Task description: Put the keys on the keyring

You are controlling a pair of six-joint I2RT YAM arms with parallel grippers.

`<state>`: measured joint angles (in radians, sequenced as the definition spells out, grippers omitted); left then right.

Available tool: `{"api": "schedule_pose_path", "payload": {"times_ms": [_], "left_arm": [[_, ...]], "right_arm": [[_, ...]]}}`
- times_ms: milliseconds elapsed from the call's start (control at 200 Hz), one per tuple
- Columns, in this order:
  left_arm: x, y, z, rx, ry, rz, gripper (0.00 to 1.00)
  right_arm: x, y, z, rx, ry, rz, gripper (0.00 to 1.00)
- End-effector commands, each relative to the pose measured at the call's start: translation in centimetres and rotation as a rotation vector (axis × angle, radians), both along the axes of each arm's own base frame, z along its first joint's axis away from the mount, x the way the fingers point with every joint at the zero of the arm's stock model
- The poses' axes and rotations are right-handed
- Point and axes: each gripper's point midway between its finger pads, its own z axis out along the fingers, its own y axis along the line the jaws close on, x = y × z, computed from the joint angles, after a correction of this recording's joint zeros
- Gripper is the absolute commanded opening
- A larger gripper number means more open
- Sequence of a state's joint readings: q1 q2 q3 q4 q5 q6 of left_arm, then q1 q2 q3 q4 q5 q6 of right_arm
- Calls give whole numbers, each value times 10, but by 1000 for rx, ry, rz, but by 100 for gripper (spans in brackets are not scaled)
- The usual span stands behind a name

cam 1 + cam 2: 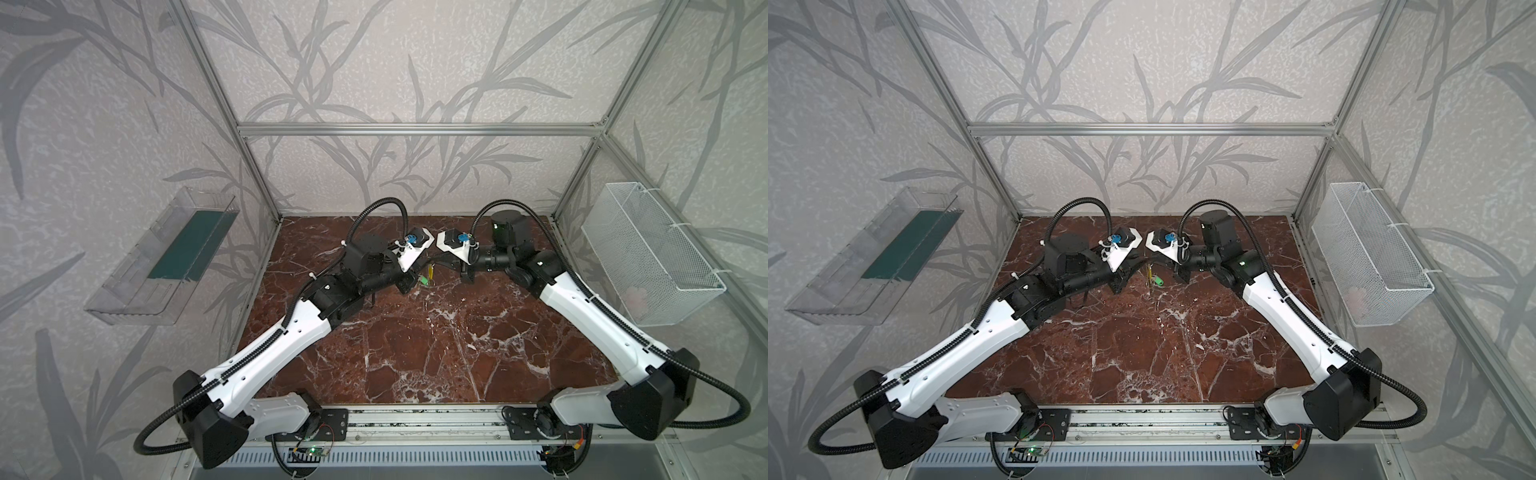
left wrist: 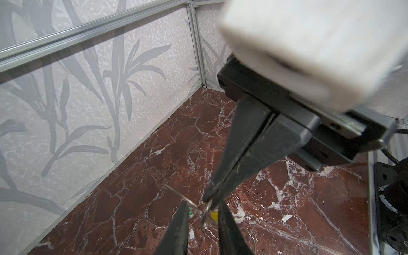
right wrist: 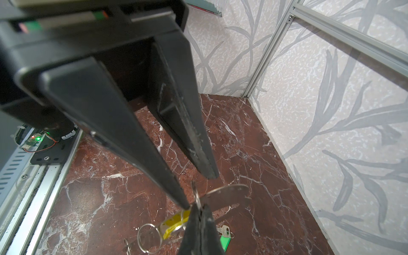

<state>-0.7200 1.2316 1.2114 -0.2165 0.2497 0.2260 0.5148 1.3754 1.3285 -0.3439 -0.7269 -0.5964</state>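
My right gripper (image 3: 199, 208) is shut on one end of the keyring (image 3: 229, 194), a flat grey metal plate held above the marble floor. A thin split ring (image 3: 196, 195) stands up at the grip. The key with the yellow tag (image 3: 174, 223) hangs beside the tips. My left gripper (image 2: 203, 217) is open, its fingers (image 3: 187, 205) straddling the split ring and the right gripper's tips (image 2: 208, 197). The key with the green tag (image 3: 225, 239) lies on the floor below. In both top views the yellow tag (image 1: 432, 272) and the green tag (image 1: 1158, 282) show between the two wrists.
A larger loose ring (image 3: 149, 239) hangs by the yellow tag. A clear plastic bin (image 1: 158, 257) is fixed to the left wall and a white wire basket (image 1: 648, 253) to the right wall. The back wall stands close behind both grippers.
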Motion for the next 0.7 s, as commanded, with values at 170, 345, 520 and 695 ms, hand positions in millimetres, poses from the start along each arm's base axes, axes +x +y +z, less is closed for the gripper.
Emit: {"api": "schedule_pose_path", "payload": {"times_ms": [170,345,520,695], "left_arm": [[-3,-5,9,7,-14,-36,23],[-4,-5,12,-2,-21,-36,19],[-4,-6,10,6,-11,-41,16],[-5,-8,2,25,18,-52,8]], "right_arm": [[-9,3,20,35,-21,40,0],[-9,4,19,33,-13,44,0],[-10,4,20,36,-11,49,0],[-11,4,25,49,-8,47,0]]}}
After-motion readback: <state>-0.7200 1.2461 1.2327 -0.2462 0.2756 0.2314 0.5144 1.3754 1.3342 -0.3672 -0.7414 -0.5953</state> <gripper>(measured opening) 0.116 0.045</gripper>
